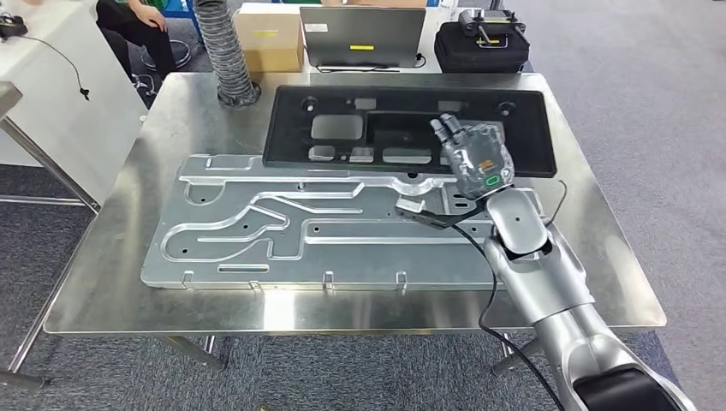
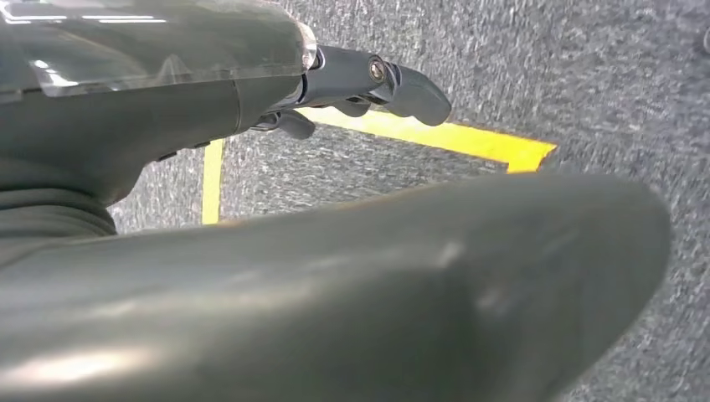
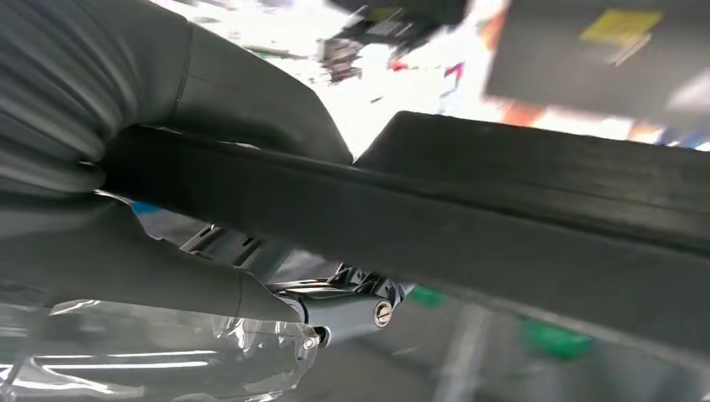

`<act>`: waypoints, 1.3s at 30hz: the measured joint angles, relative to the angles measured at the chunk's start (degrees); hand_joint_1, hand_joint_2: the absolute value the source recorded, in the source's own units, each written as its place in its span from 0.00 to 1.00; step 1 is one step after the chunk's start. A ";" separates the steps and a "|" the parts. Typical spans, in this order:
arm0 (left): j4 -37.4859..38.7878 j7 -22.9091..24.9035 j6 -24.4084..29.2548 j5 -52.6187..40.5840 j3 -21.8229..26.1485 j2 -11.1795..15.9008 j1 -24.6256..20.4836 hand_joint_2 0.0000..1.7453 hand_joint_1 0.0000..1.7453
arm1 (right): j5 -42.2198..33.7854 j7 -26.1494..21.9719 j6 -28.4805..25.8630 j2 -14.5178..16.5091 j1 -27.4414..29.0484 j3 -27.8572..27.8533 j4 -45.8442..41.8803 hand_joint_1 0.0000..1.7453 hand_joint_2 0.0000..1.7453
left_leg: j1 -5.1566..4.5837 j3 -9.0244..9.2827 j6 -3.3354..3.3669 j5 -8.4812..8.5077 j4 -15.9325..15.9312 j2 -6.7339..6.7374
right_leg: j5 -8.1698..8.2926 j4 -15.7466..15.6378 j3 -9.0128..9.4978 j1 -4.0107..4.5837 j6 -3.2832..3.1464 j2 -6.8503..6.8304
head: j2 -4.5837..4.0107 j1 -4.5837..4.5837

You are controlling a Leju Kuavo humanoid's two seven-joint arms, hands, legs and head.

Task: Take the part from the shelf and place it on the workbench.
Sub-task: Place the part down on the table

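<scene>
The right hand [image 1: 478,154] is over the far side of the bench [image 1: 103,291], and it holds the black part [image 1: 342,128] by its near edge. In the right wrist view the grip is plain: the thumb [image 3: 192,75] on one face of the dark edge [image 3: 502,209], the fingers [image 3: 352,310] on the other. The part is held up in the air above the steel top, its front rim just beside the big silver plate [image 1: 282,227].

The left hand [image 2: 368,79] hangs low over grey carpet and a yellow floor line [image 2: 435,138], its fingers loosely curled around nothing.

Now the risk, as I judge it: one hand at one edge of a long, wide panel. Release early and the part drops onto the plate. Pull the fingers out carelessly and they drag the part along with them.
</scene>
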 joint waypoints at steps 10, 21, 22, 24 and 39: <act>0.00 -1.42 -0.04 0.52 0.30 0.03 0.30 0.00 0.00 | -10.68 -12.43 -1.02 4.28 -6.60 7.89 22.12 1.00 1.00 | 0.00 -1.02 -2.35 -2.43 2.84 -0.37 | 6.93 -15.51 6.39 0.24 -2.35 -0.07 | 0.00 0.00; 0.00 -2.70 0.01 -0.42 0.34 0.58 0.52 0.00 0.00 | -18.32 -17.91 -0.21 5.27 -7.18 8.62 33.22 1.00 1.00 | -0.36 -1.13 -1.58 0.27 1.03 0.06 | 6.18 -15.70 7.62 0.70 -2.19 0.02 | 0.00 -0.01; 0.00 -2.81 0.02 -0.45 0.34 0.66 0.55 0.00 0.00 | -18.52 -17.85 -0.14 5.27 -7.09 8.62 33.78 1.00 1.00 | -0.50 -1.02 -1.42 0.19 0.82 0.06 | 6.25 -15.78 7.59 0.71 -1.88 0.02 | 0.00 -0.01; 0.00 -3.09 0.04 -0.51 0.36 0.73 0.65 0.00 0.00 | -18.83 -17.67 0.11 5.28 -6.96 8.60 34.65 1.00 1.00 | -0.24 -0.77 -0.88 0.44 0.34 0.13 | 5.95 -15.60 7.59 0.69 -1.22 0.01 | 0.00 -0.01; 0.00 -3.70 0.18 -1.48 0.31 0.78 0.52 0.00 0.00 | -22.30 -18.83 0.77 5.64 -7.38 7.75 37.04 0.00 0.00 | -0.11 -0.20 -1.88 -0.12 0.76 0.14 | 6.62 -15.95 7.79 0.33 -1.86 0.04 | 0.00 0.01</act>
